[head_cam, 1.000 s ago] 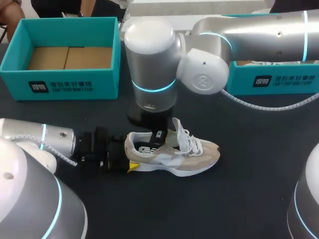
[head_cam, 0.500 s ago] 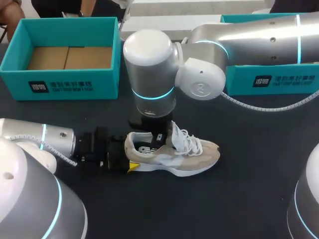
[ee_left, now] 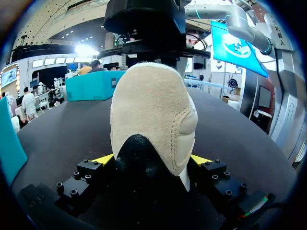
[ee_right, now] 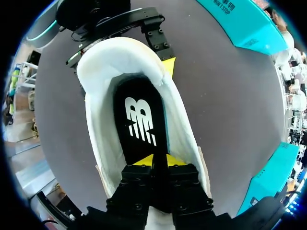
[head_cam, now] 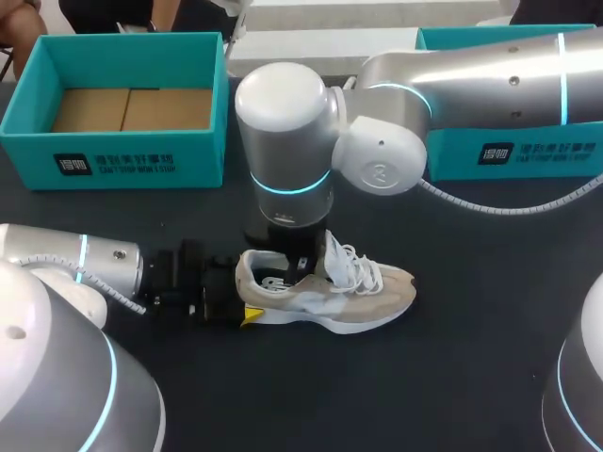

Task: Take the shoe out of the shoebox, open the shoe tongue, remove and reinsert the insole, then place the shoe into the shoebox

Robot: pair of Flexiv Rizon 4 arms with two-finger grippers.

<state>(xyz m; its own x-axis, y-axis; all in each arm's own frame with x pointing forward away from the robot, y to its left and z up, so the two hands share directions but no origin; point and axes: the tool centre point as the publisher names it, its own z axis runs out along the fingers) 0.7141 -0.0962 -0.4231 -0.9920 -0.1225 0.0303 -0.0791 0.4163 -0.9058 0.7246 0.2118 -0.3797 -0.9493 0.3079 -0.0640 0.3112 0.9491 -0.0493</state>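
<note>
Since the earlier frame, the right arm has come down a little, sinking the right gripper (head_cam: 300, 268) deeper into the mouth of the shoe (head_cam: 325, 292), which has kept its place.

Shoe: a beige and white trainer, upright on its sole on the black table (head_cam: 452, 377), outside both boxes. Its white laces (head_cam: 353, 268) are loose and its tongue stands pulled up.

Insole (ee_right: 139, 120): black, with a white mark, lying inside the shoe (ee_right: 96, 120) along its length.

Right gripper (ee_right: 159, 160): inside the shoe from above, near the fore end of the insole. Its yellow tips are drawn close together and just starting to open, with nothing held between them.

Left gripper (head_cam: 240, 303): at the shoe's heel, level with the table. In the left wrist view this gripper (ee_left: 152, 160) has one yellow tip on each side of the heel of the shoe (ee_left: 151, 110) and is clamped on it.

Open shoebox (head_cam: 122, 104): teal with a brown cardboard floor, well apart from the shoe, behind its heel end.

Second teal box (head_cam: 509, 146): well apart behind the shoe's toe end, partly hidden by the right arm.
</note>
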